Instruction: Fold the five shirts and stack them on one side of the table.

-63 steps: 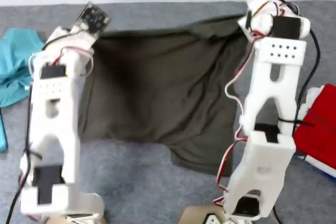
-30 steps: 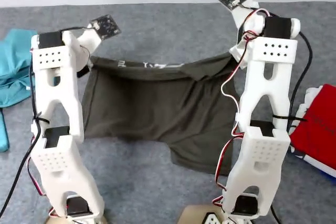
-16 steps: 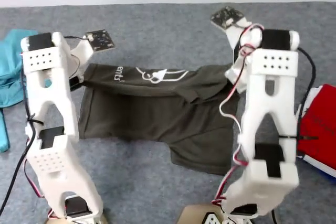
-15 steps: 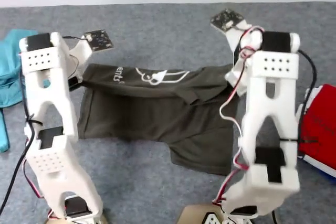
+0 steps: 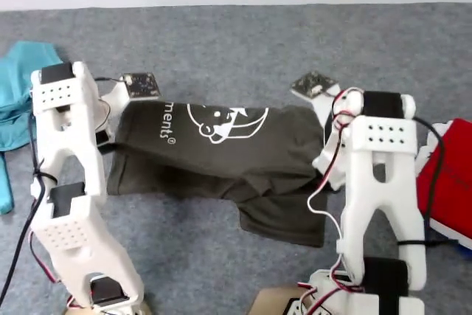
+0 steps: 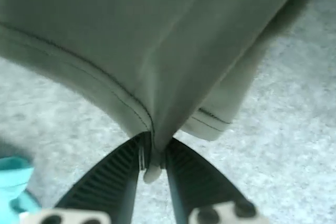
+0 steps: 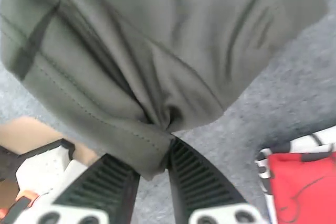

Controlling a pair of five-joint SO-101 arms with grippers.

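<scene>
Two white arms stand over the grey table [image 5: 243,42], one at the left of the high view and one at the right, and between them lies one dark olive shirt [image 5: 221,145], near the middle of the frame. Its upper part is doubled over on itself, so a white print [image 5: 217,119] of letters and a round drawing faces up. A lower layer sticks out from under the fold toward the lower right of the frame, ending in a loose corner near the base of the right arm.

The left gripper [image 6: 152,153] pinches the shirt's left edge. In the left wrist view its two black ribbed fingers [image 6: 118,174] are closed on a stitched hem, with the cloth bunched to a point between them. The right gripper [image 7: 157,156] is clamped on the shirt's right edge in the same way. Its fingers [image 7: 197,179] bite a gathered fold, and a hemmed flap hangs over one of them.

I count three shirts plainly. Besides the olive one, a teal shirt [image 5: 22,94] lies crumpled at the left edge of the high view, well apart from the olive one, and a red shirt [image 5: 446,175] lies at the right edge, just beside the right arm. Under the red one shows a strip of white cloth [image 5: 436,220] with a blue edge. Whether that is another shirt I cannot tell.

Two tan boards show at the bottom of the frame, by the arms' bases.
</scene>
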